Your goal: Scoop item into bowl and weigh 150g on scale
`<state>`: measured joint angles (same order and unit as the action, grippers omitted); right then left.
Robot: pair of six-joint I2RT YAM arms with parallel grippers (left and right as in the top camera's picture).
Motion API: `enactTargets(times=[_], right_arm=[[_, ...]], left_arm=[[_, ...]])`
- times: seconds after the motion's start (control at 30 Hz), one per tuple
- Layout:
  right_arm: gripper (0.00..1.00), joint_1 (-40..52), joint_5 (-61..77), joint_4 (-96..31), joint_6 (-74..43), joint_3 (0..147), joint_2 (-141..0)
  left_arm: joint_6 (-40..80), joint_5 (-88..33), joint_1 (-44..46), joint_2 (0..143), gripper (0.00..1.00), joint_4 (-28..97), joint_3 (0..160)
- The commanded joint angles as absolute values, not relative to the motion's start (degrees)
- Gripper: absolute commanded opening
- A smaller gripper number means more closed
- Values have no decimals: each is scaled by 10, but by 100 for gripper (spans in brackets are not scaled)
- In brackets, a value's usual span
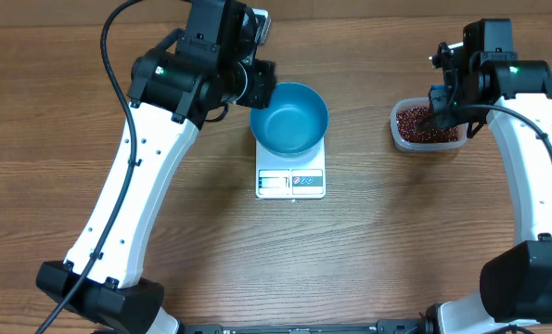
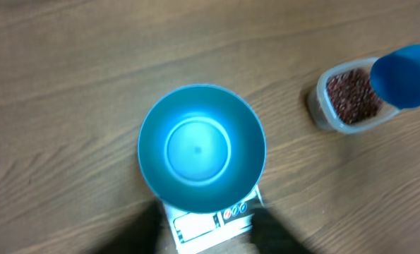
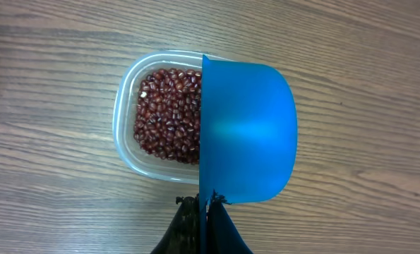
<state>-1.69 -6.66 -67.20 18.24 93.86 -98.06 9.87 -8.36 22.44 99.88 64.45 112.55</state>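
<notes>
While clamping scoop point(image 3: 248, 134) in right gripper point(image 3: 204, 212) over beans point(image 3: 167, 113), upper right, hadn't filled bowl point(image 1: 289, 116) on scale point(image 1: 290, 182); left gripper point(image 1: 259, 82) was partly open.

Blue bowl point(image 1: 289, 119), white scale point(image 1: 290, 181) — red-brown beans point(image 3: 169, 113), blue scoop point(image 3: 248, 134).

The bench point(image 1: 396, 250) is matt wood grain; the bowl point(image 2: 199, 148) and scoop point(image 3: 248, 130) smooth, glossy blue; the tub point(image 3: 125, 152) clear plastic; the beans point(image 3: 169, 116) shiny.
</notes>
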Motion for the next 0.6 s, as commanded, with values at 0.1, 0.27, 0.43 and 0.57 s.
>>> enactTargets(times=[0.1,0.27,0.43,0.57], right_arm=[[4,-16,-56,-674,161,953,-978],[4,-16,-41,-677,161,952,-978],[4,-16,-41,-679,161,952,-978],[4,-16,-41,-680,160,952,-978]], left_arm=[[104,-70,241,997,4,679,1119],[120,-69,250,997,4,683,1066],[117,-67,274,997,4,670,979],[115,15,315,997,4,644,907]])
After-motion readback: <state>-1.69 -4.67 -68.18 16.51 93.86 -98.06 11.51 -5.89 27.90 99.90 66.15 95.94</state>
